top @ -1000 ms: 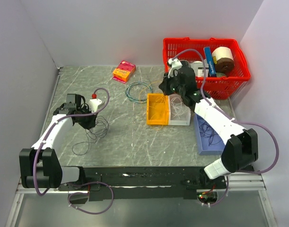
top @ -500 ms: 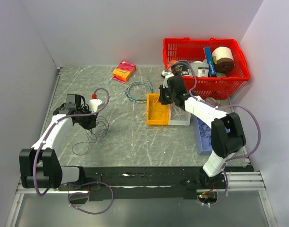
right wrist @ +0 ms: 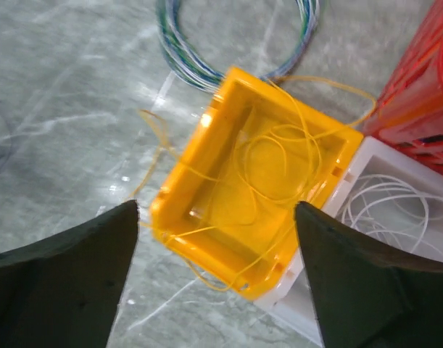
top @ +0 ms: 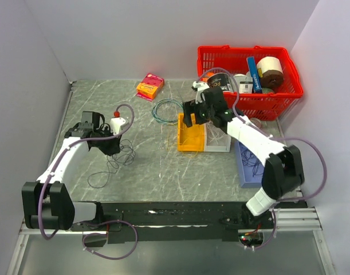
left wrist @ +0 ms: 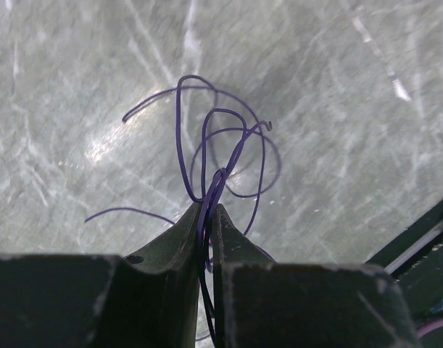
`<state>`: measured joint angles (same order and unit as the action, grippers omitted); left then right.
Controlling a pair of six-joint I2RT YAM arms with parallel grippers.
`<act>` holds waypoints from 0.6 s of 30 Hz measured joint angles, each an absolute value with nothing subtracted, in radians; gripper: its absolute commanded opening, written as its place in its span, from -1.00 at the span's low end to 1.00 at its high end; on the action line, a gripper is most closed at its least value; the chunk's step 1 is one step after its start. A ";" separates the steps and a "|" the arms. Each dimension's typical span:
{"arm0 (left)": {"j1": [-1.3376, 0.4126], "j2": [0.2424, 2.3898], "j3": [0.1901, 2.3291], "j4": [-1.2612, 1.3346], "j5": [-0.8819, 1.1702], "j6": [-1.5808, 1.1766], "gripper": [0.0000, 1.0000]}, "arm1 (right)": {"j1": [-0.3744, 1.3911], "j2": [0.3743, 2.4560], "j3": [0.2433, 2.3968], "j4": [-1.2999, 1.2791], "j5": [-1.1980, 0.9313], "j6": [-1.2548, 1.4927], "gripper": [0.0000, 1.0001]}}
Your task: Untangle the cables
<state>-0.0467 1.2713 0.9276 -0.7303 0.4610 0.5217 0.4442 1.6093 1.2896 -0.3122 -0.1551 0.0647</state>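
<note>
Left pincer [left wrist: 209, 208] is clamped tight on a bundle of thin dark purple wire strands [left wrist: 220, 177]. The jaws are pressed together, with the strands squeezed between the tips and fanning out in loops just ahead of them, above the grey marbled bench [left wrist: 337, 87]. From overhead, more of that dark tangle [top: 109, 166] hangs from the pincer and lies loose on the bench on its near side.

Over to the right pincer [right wrist: 215, 210]: jaws spread wide, nothing between them, hovering directly over a yellow rectangular plastic bin [right wrist: 188, 156]. Thin yellow wire strands [right wrist: 268, 152] lie curled inside that bin, right beneath the open jaws, and a few loops spill over the rim onto the bench to the pincer's left. Touching the yellow bin, off to the pincer's right, a white plastic bin [right wrist: 355, 163] holds thin white wire strands [right wrist: 395, 199]. Ahead of the pincer, a round blue-green wire coil [right wrist: 185, 61] lies flat on the bench just beyond the yellow bin. A red plastic mesh basket [right wrist: 424, 87] stands at the far right.
</note>
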 measured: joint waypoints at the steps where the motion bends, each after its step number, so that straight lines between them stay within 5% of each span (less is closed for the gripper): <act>1: -0.052 1.270 0.934 -0.734 0.470 0.519 -0.74 | 0.457 1.585 1.290 -0.316 -0.154 0.048 0.98; 10: -0.168 1.223 1.051 -0.821 0.559 0.504 -0.78 | 0.676 1.297 1.142 -0.084 -0.503 -0.126 0.89; 18: -0.201 1.187 1.220 -0.959 0.689 0.543 -0.78 | 0.751 1.380 1.090 0.109 -0.736 -0.085 0.79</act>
